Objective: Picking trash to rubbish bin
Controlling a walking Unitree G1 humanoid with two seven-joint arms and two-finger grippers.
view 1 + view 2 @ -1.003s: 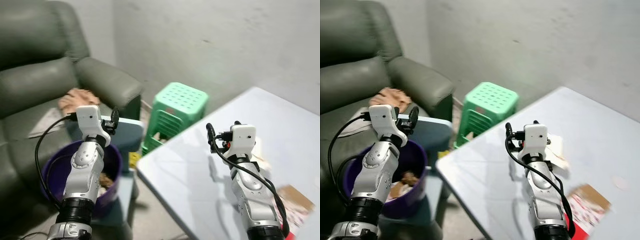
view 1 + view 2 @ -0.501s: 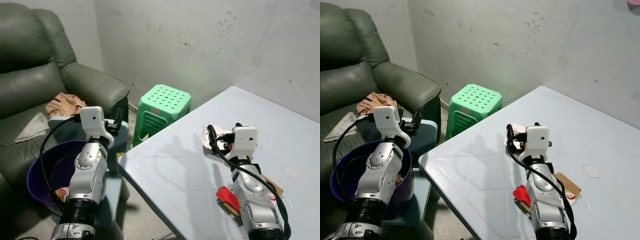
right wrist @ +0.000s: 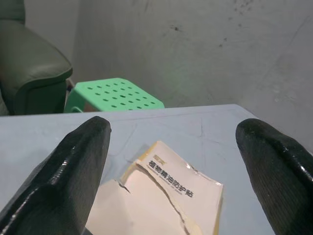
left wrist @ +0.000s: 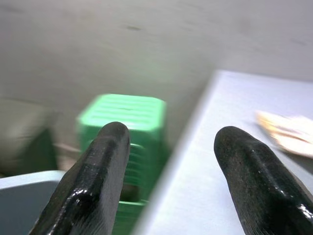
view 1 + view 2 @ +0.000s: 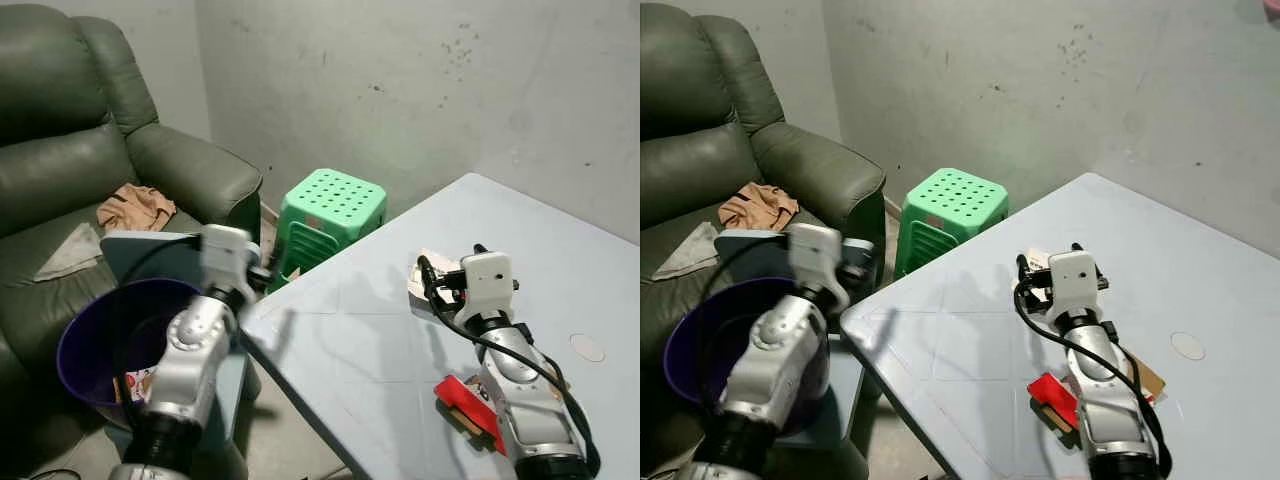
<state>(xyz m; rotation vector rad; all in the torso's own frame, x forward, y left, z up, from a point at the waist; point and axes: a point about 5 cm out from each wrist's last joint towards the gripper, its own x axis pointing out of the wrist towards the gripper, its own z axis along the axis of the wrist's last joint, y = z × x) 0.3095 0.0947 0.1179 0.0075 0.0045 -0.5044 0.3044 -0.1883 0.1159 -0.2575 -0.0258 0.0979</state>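
**Trash on the table, both grippers empty**

Trash here is a torn packet [image 3: 168, 196] of pale paper with printed characters, lying flat on the table [image 5: 360, 350] just ahead of our right gripper [image 3: 181, 161]. That gripper's fingers [image 3: 73, 161] are spread wide with nothing between them, and the packet sits in line with the gap. Nearer our body, beside the right forearm, lie a red wrapper [image 5: 462, 398] and a brown card [image 5: 1145, 375].

Our left gripper [image 4: 168, 166] hangs past the table's near corner, fingers parted and empty, looking toward the green stool [image 5: 330, 205]. The purple bin [image 5: 90, 345] stands on a blue-grey plastic chair to our left, between the sofa [image 5: 70, 170] and the table, with some scraps already in it.

We judge the next step is to close on the packet. The risks: it is thin and flat, so the fingers may slide over it or push it along the smooth top; the torn edge may rip further. The bin is well apart, so a weak pinch could drop it on the way.
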